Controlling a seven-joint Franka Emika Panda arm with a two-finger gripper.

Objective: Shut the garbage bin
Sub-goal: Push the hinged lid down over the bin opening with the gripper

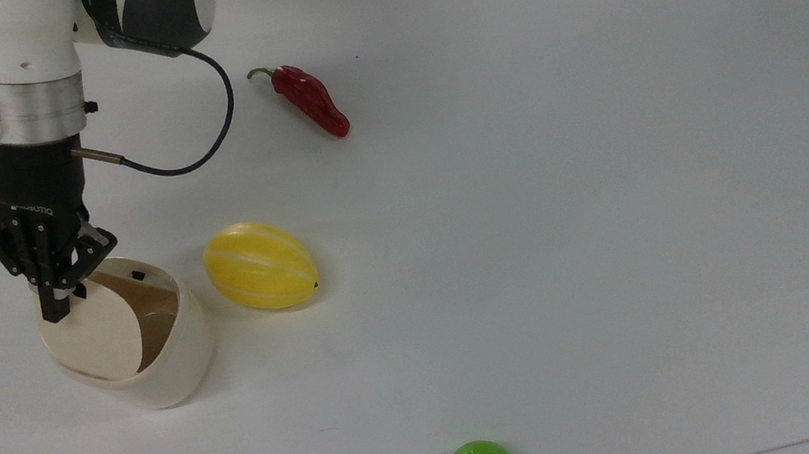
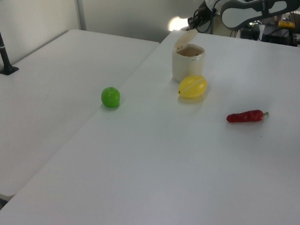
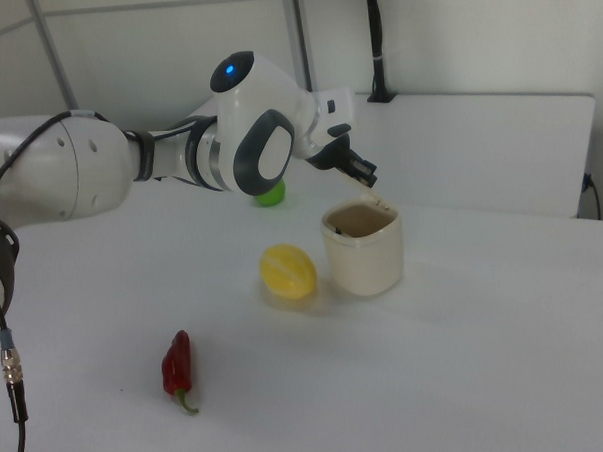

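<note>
Hand [image 1: 57, 309]: fingers closed together, gripping nothing; tip is being pressed against the lid [image 1: 95, 336].
Garbage bin [image 1: 171, 368]: lid is being held tilted, partly open.

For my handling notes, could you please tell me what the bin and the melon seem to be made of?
Bin: likely smooth cream plastic, with an even matte sheen and rounded moulded walls; its lid looks like thin beige plastic. Melon: probably glossy yellow plastic with pale stripes, going by its highlights.
</note>
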